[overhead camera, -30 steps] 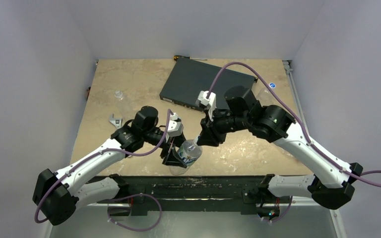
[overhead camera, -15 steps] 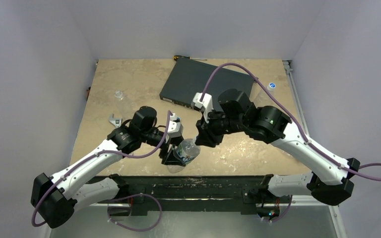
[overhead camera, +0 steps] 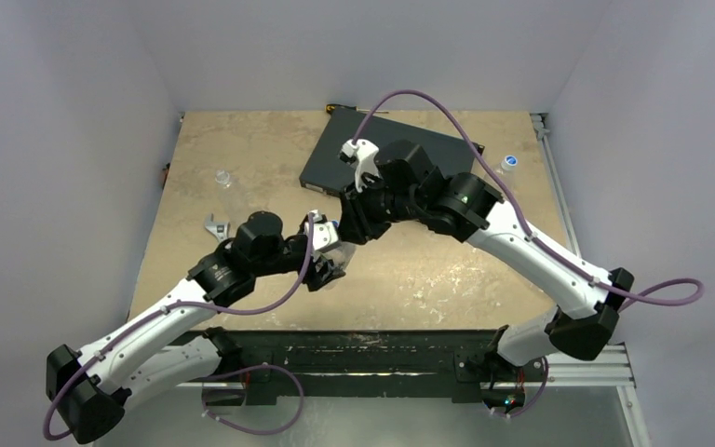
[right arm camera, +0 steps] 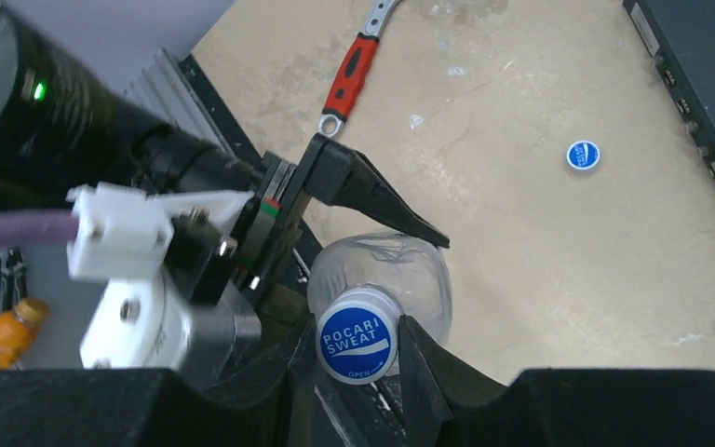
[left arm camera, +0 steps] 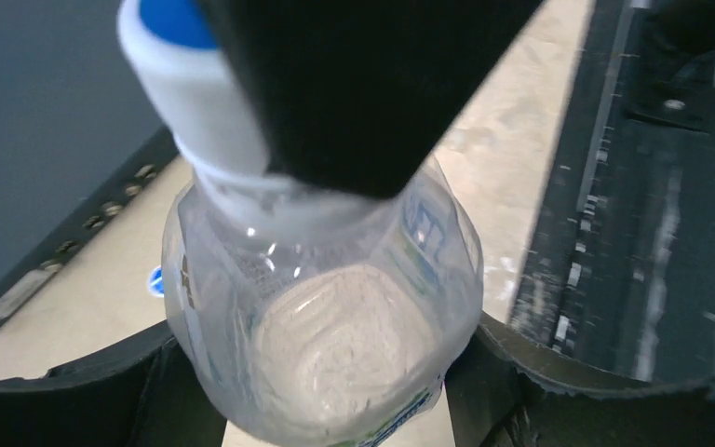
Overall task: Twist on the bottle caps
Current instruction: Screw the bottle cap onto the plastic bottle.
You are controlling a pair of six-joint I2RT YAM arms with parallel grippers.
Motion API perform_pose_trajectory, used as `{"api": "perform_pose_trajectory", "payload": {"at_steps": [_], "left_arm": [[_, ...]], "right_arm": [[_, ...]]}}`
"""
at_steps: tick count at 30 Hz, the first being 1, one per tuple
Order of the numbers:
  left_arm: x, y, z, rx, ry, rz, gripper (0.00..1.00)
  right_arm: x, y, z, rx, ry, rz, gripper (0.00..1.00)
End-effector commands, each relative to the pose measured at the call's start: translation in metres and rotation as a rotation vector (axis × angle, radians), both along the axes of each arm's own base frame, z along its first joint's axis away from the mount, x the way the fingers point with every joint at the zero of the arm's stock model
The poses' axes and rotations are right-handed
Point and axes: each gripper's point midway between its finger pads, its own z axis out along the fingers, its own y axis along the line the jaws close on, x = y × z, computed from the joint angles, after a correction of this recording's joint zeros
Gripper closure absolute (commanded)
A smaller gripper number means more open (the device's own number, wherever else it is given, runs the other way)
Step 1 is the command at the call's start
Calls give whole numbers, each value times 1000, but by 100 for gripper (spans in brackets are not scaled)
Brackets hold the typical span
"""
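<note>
While both my arms lean in over the middle, the beige tabletop (overhead camera: 242, 149) fills the middle of the overhead view, and the flat black box (overhead camera: 326, 163) lies at an angle on its far half. My left gripper (overhead camera: 328, 264) and my right gripper (overhead camera: 347, 228) meet nose to nose just in front of that box's near-left corner.

Between them is the clear bottle (left arm camera: 335, 326). It's tilted, base away from my left wrist and neck toward my right one, and it looks like it's up off the tabletop. My left jaws are spread wide enough to take the body, one on each side and pressed against it, so that's a hold around the belly.

Next size down, the red-handled wrench (right arm camera: 354, 70) lies flat on the tabletop over on my left, well apart from the action. A small open bottle (overhead camera: 224, 178) stands farther back on the left. A blue-topped bottle (overhead camera: 510, 164) stands by the right edge, just beside the box's right corner.

Smallest stuff: the blue cap (right arm camera: 357, 346) reading POCARI SWEAT sits on the held bottle's neck, and my right jaws are narrow, pinched on it from both sides. One loose cap (right arm camera: 583, 155) lies flat on the tabletop near the box's edge, touching nothing.
</note>
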Motion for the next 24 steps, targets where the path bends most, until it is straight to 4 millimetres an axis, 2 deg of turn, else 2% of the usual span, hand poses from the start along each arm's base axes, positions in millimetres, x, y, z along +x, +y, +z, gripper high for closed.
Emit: {"api": "perform_pose_trajectory", "payload": {"at_steps": [1,5,9,11,17,24], "left_arm": [[70,11,122,-266,-449,351,100],[74,17,131,-346,-491,465,100],[71,10,128,-361,-472,435,100],[66,2,126,-351,-447,384,100],[35,-26,126,-355,-352,160,100],[7,-31,138,-436,-272,-24,100]], "right_arm": [[-31,2,-39,-123,338,-125,97],[-15,1,-55,-163,366,-279,98],[4,-10,-58,-207,299,-383,98],[16,-18,-56,-229,236,-439,99],[29,-34,-55,-245,127,-490,100],[32,-52,-60,-286,53,-492,100]]}}
